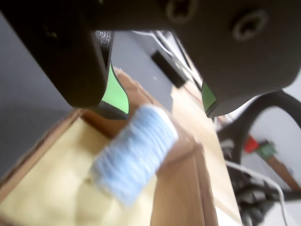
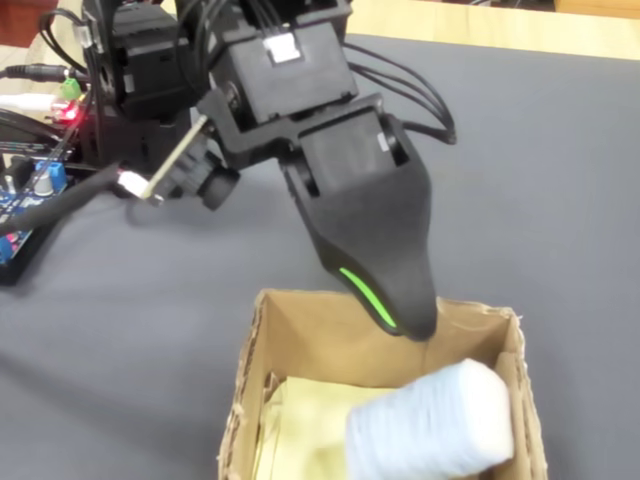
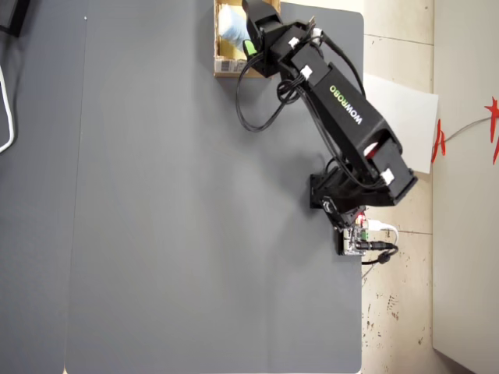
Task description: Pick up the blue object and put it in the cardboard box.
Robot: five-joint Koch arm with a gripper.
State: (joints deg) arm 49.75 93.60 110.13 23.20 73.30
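The pale blue object [image 1: 134,155] is a ribbed roll, blurred, lying tilted inside the cardboard box [image 1: 42,141] against its far corner. A fixed view shows the blue object [image 2: 435,420] in the right part of the box [image 2: 300,302], over the yellowish inside. My gripper [image 1: 164,110] is open, its green-padded jaws wide apart just above the roll and holding nothing. In the fixed view the gripper [image 2: 412,325] hangs over the box's back rim. From overhead, the gripper [image 3: 251,45] reaches over the box [image 3: 226,68] at the mat's top edge, with the blue object [image 3: 230,27] inside.
The box stands on a dark grey mat [image 3: 195,218]. The arm's base [image 3: 351,187] sits at the mat's right edge, with a circuit board and cables [image 2: 30,190] beside it. A white sheet [image 3: 401,117] lies on the floor-coloured surface beyond.
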